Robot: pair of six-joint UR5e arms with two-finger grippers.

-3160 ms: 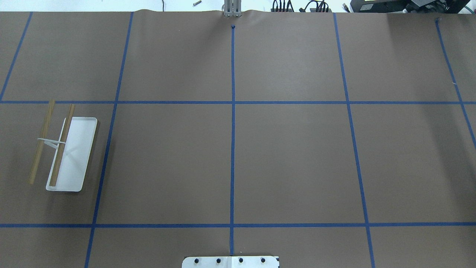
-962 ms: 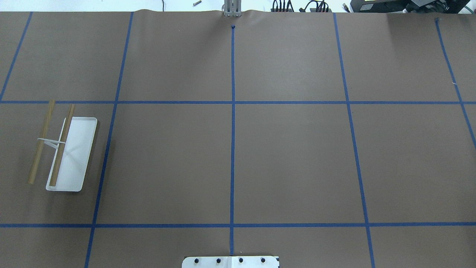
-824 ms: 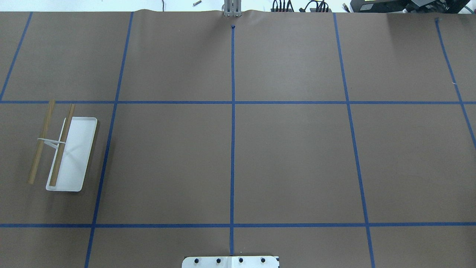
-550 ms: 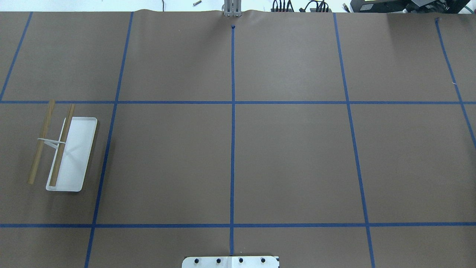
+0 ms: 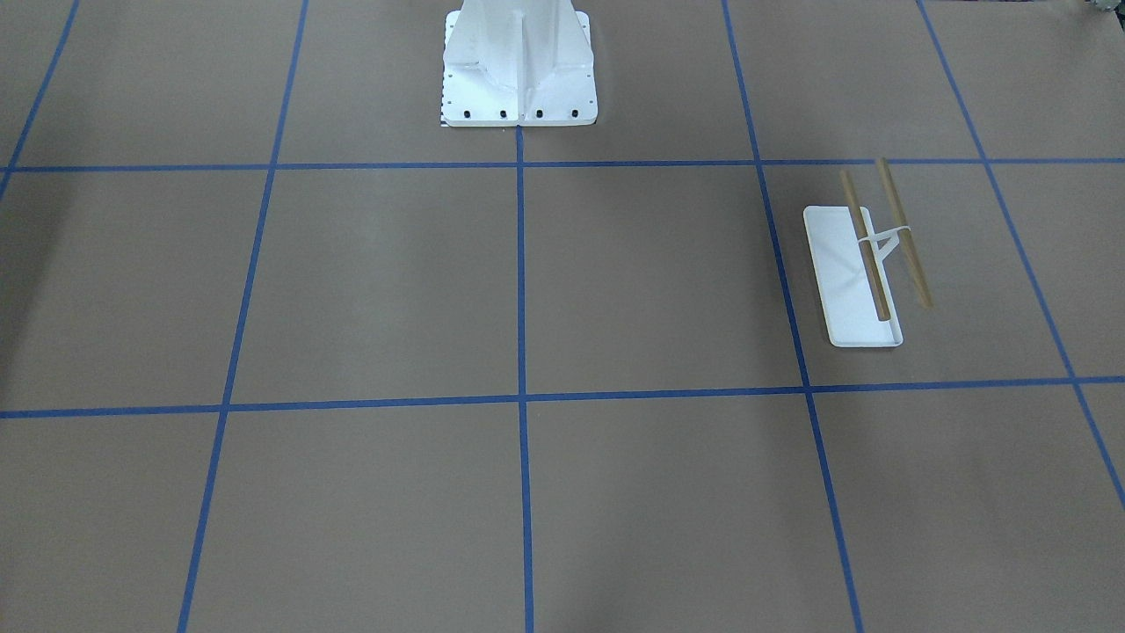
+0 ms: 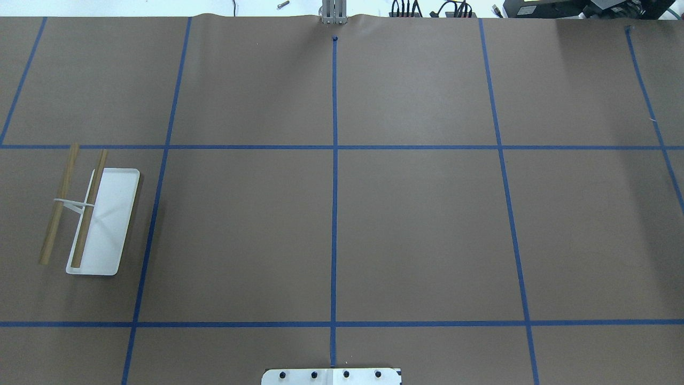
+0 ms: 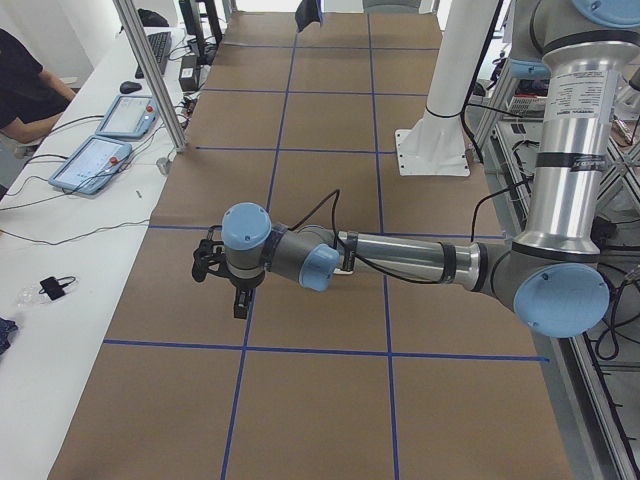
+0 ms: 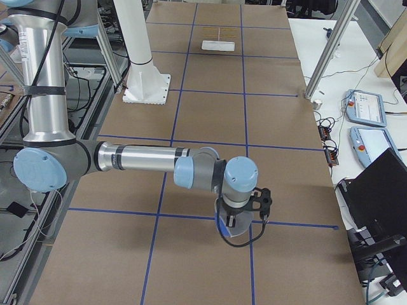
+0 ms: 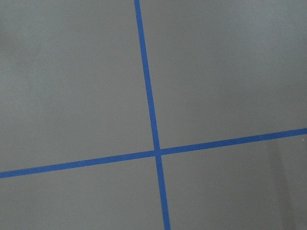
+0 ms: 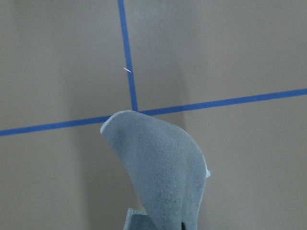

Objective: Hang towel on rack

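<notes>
Soft grey-blue cloth towel (image 10: 163,177) dangles under right claw (image 8: 232,219); white-based wooden-rod rack (image 6: 112,214) well apart. This one clamped. Clamped or apart, left claw (image 7: 240,305): cannot tell.

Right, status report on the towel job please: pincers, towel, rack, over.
Left pincer: open or shut unclear. Right pincer shut. Towel hangs at right pincer. Rack bare, far over on the left side. Nothing seen in between.

A table covered in brown paper (image 6: 427,224) is divided into large rectangles by blue tape lines (image 6: 334,214), a white bolted pedestal (image 5: 518,70) stands at one long edge, and a white side bench (image 7: 60,300) holds two touchscreen pendants (image 7: 92,165) beside a seated person in black (image 7: 25,85).
</notes>
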